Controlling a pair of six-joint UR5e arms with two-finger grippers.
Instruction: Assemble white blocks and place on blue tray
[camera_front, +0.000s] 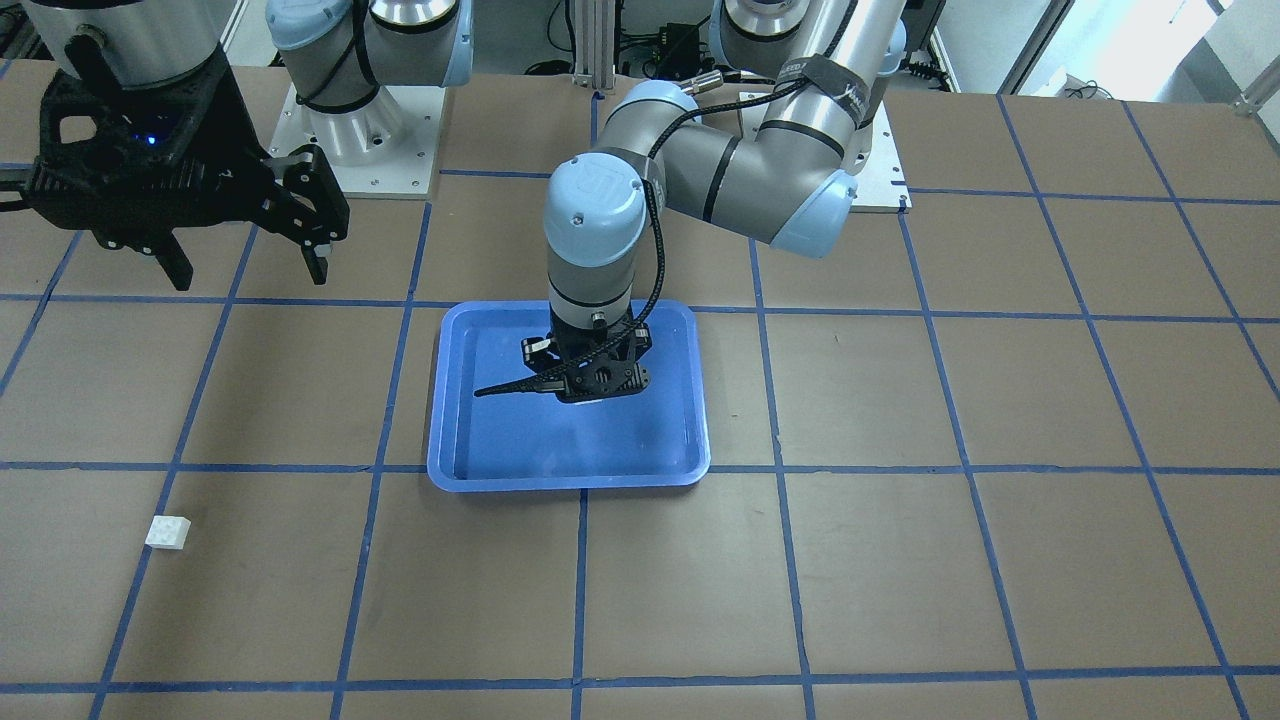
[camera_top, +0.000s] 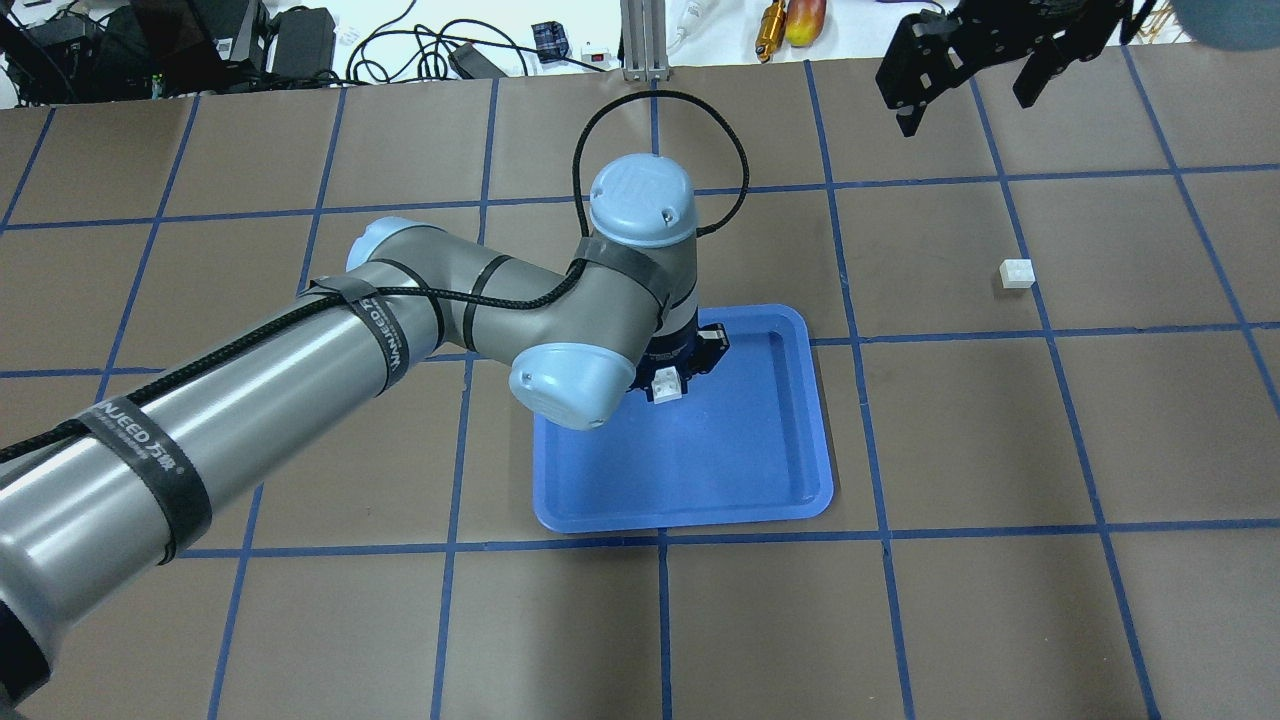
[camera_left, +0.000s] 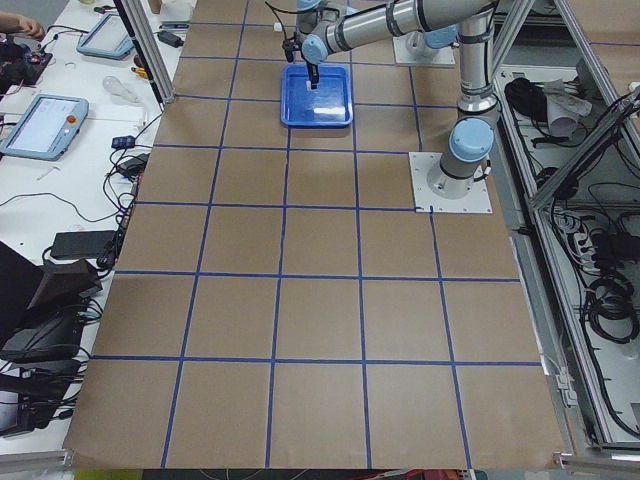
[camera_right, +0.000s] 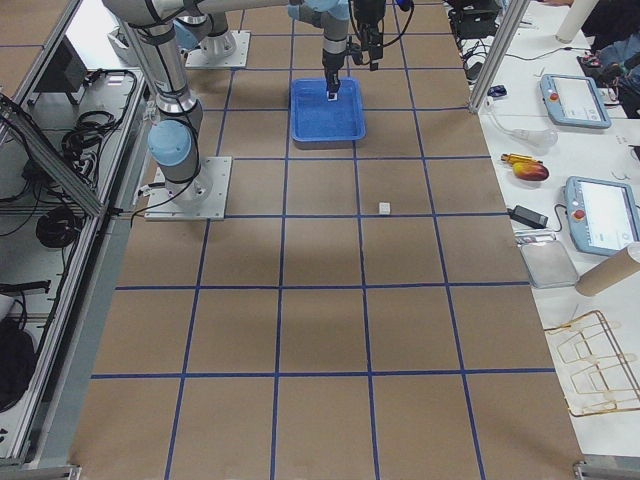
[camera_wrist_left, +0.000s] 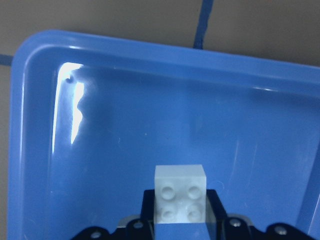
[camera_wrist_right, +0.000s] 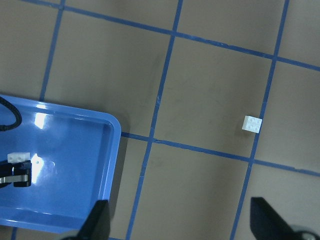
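Closest in, under the left wrist camera, the left gripper (camera_front: 598, 392) is clamped on the held white block (camera_wrist_left: 180, 192). Its dark pads press two opposite side walls. The face with what look like four round studs is turned towards that camera.

Just beyond lies the smooth floor of the blue tray (camera_top: 690, 520). The gripper hangs inside the rim, in the half of the tray nearer the robot. The block hangs above the floor.

Farther out, past the tray's edge on the robot's right, the loose white block (camera_top: 1016, 272) sits studs up on the brown desk (camera_front: 900, 580). It is well apart from the tray and close to a blue tape line.

Farthest off, the right gripper (camera_front: 250, 262) hangs high above the desk with its fingers spread wide and nothing between them.

The two pieces are not yet joined, so assembly looks like the step still owed.

Each brick is probably light, rigid plastic with slick sides. It should neither crush nor bend, but it could twist or slip in a loose pinch. The sensible hold is across two flat opposite walls, low enough to leave the studs and the hollow underside free for mating. Pressing them together will probably need square alignment.
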